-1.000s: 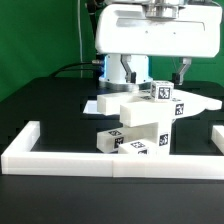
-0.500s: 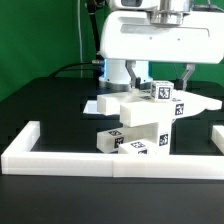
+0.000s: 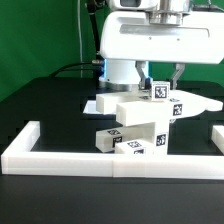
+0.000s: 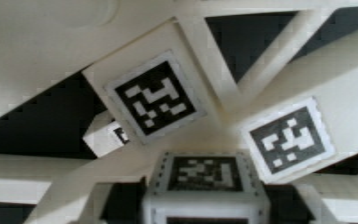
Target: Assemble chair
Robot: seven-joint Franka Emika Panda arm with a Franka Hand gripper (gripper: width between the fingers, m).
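Exterior view: gripper (image 3: 163, 80) pinches the top tagged piece (image 3: 158, 91) of the chair (image 3: 138, 112) stack.

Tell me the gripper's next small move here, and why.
Probably let go of the top tagged chair piece. The gripper straddles it, one finger on each side, and it rests on the stacked chair parts, which a pull could disturb.
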